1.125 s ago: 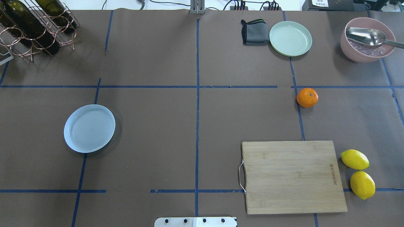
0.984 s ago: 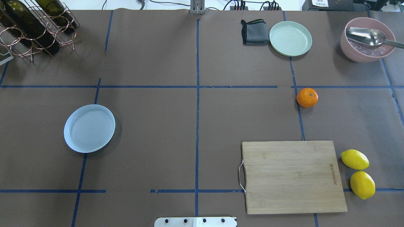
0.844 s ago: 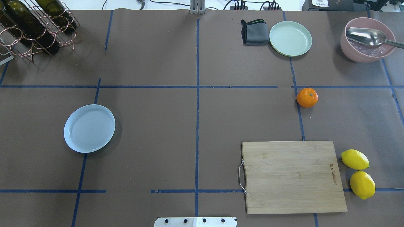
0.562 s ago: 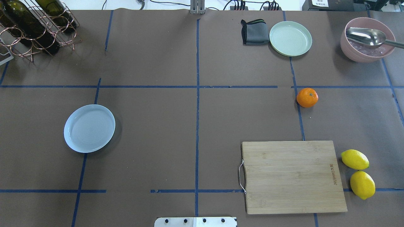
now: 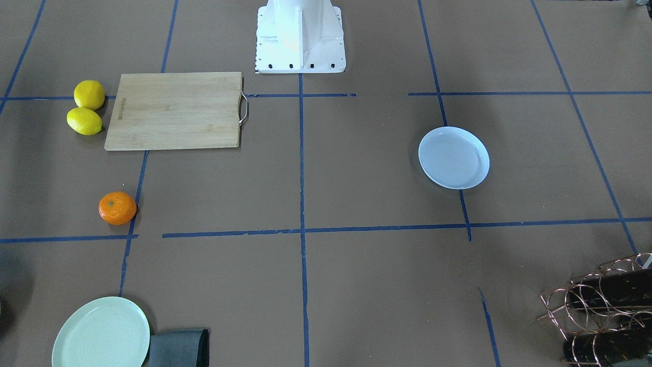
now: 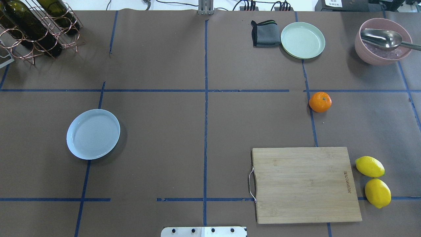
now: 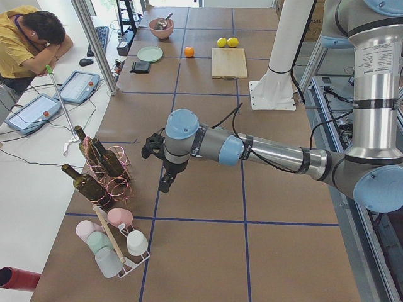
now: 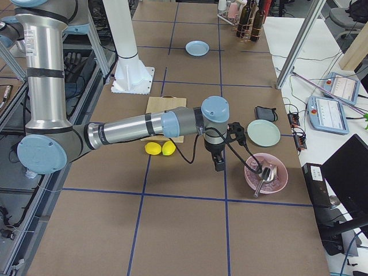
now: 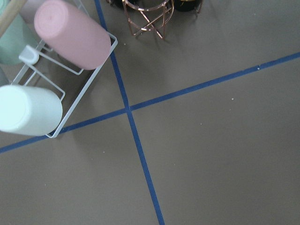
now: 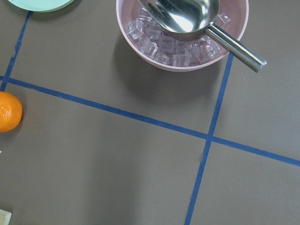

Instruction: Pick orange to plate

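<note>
The orange (image 6: 320,101) sits on the brown table cover on a blue tape line, right of centre in the overhead view, with nothing touching it. It also shows as the orange (image 5: 117,208) and, at the left edge of the right wrist view, the orange (image 10: 7,117). The white-bluish plate (image 6: 93,134) lies empty far to the left, seen too as the plate (image 5: 453,157). My left gripper (image 7: 165,181) hangs over the table's left end near the bottle rack. My right gripper (image 8: 219,165) hangs beside the pink bowl. Both are open.
A wooden cutting board (image 6: 304,184) lies near the robot, with two lemons (image 6: 373,181) to its right. At the back stand a pale green plate (image 6: 302,40), a grey cloth (image 6: 264,33) and a pink bowl (image 6: 383,41) of ice with a metal scoop. A wine rack (image 6: 36,28) fills the back left.
</note>
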`<state>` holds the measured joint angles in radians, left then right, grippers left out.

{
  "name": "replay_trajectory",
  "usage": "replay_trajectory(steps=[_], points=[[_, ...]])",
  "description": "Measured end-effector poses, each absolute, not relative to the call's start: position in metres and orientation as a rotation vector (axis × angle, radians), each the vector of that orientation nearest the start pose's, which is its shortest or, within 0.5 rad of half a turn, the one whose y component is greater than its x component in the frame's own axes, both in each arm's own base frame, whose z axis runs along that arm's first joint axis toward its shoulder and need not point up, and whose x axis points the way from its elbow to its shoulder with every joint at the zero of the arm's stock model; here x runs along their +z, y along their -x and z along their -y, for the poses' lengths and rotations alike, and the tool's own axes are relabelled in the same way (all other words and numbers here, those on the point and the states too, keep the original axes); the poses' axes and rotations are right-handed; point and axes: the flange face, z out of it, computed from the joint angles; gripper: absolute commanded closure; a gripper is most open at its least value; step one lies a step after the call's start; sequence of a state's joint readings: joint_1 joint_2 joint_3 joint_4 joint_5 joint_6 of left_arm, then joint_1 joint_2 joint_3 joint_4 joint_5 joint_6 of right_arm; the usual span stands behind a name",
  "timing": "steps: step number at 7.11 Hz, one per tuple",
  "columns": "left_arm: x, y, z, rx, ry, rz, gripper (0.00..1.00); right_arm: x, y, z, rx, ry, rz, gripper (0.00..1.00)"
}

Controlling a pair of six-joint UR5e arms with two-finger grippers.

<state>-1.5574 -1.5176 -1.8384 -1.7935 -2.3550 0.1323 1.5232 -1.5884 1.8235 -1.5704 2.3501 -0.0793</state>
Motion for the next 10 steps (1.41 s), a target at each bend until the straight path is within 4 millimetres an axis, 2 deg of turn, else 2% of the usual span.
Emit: replay_trajectory(steps=[2, 3, 4, 6, 7, 8, 9, 10], points=[[0.504, 0.055, 0.491, 0.315, -0.665, -0.754, 0.0, 0.547, -0.04, 0.484, -0.222, -0.262, 0.775, 0.0], [0.492, 0.044, 0.488, 0.265, -0.729, -0.802, 0.0, 0.546, -0.039, 0.483, -0.224, -0.267, 0.786, 0.0], [0.489, 0.013, 0.478, 0.26, -0.762, -0.873, 0.0, 0.545, -0.039, 0.482, -0.224, -0.267, 0.801, 0.0], [0.495, -0.081, 0.452, 0.174, -0.642, -1.052, 0.0, 0.548, -0.038, 0.48, -0.221, -0.261, 0.815, 0.0], [0.498, -0.129, 0.442, 0.092, -0.586, -1.078, 0.0, 0.548, -0.038, 0.48, -0.22, -0.259, 0.817, 0.0], [0.504, -0.176, 0.431, 0.005, -0.541, -1.074, 0.12, 0.549, -0.038, 0.479, -0.22, -0.258, 0.818, 0.0], [0.51, -0.22, 0.418, -0.08, -0.502, -1.064, 0.32, 0.549, -0.038, 0.479, -0.219, -0.257, 0.818, 0.0], [0.519, -0.259, 0.402, -0.161, -0.464, -1.051, 0.47, 0.55, -0.038, 0.478, -0.218, -0.256, 0.818, 0.0]])
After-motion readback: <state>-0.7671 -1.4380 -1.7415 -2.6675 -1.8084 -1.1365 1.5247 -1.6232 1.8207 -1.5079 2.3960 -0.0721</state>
